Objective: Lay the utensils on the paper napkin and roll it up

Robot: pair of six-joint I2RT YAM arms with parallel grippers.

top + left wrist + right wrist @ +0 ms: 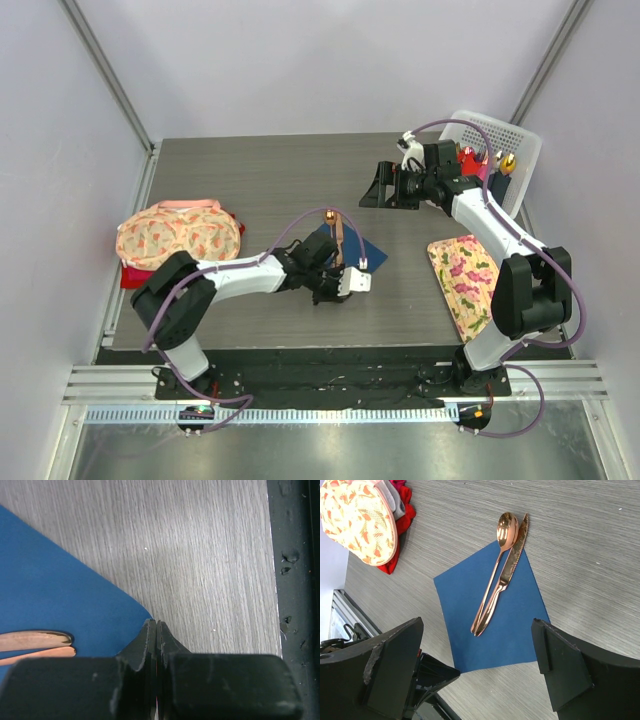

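Observation:
The dark blue paper napkin (pixel 368 252) (pixel 485 610) lies flat on the grey table. On it lie two copper utensils side by side, a spoon (pixel 506 530) and a knife (pixel 512 562); their handle ends (pixel 40 640) show in the left wrist view. My left gripper (pixel 340 283) (pixel 155 624) is shut, its tips right on the napkin's near corner (pixel 142 616), which disappears at the finger seam. My right gripper (pixel 385 188) (pixel 477 625) hangs open above the table beyond the napkin, holding nothing.
A floral cloth bundle (pixel 178 235) over red fabric (pixel 130 275) sits at the left. A white basket (pixel 520 150) with red and pink rolls stands at the back right. Another floral cloth (pixel 462 280) lies at the right. The table's dark near edge (pixel 295 580) is close to the left gripper.

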